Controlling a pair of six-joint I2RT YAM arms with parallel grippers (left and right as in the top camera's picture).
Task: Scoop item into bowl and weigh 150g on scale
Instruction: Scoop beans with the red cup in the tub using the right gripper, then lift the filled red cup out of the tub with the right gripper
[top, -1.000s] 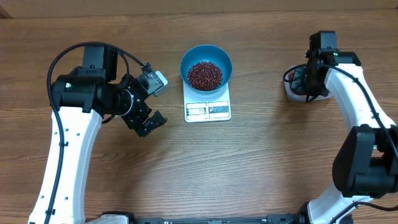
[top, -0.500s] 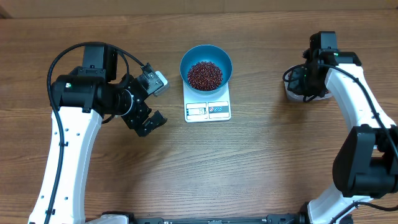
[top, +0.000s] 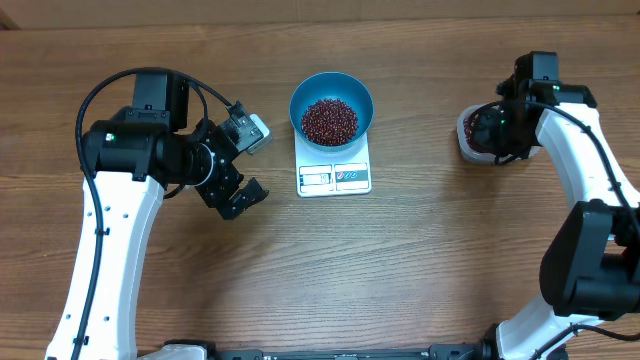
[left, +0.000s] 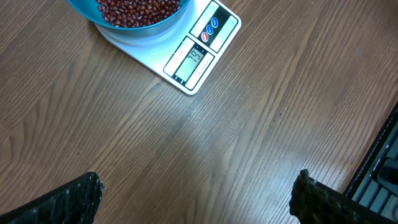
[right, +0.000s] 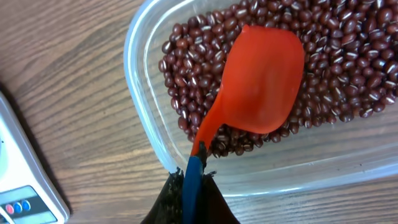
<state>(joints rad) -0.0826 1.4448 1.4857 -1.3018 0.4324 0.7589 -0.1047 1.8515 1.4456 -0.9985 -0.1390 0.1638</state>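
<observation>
Beans (top: 329, 120) heap in the blue bowl (top: 297, 105) on the scale (top: 334, 178) as the right gripper (right: 189, 186), clenched on the red scoop (right: 261, 81), has shifted over the tub (right: 140, 124) at three o'clock, seemingly for another load; left gripper (left: 196, 186) hangs released at nine o'clock

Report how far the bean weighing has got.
Done: beans sit in the blue bowl on the scale. In hand: the right gripper is shut on the red scoop, resting in the tub. Left: possibly more scoops; the display is unreadable.
</observation>
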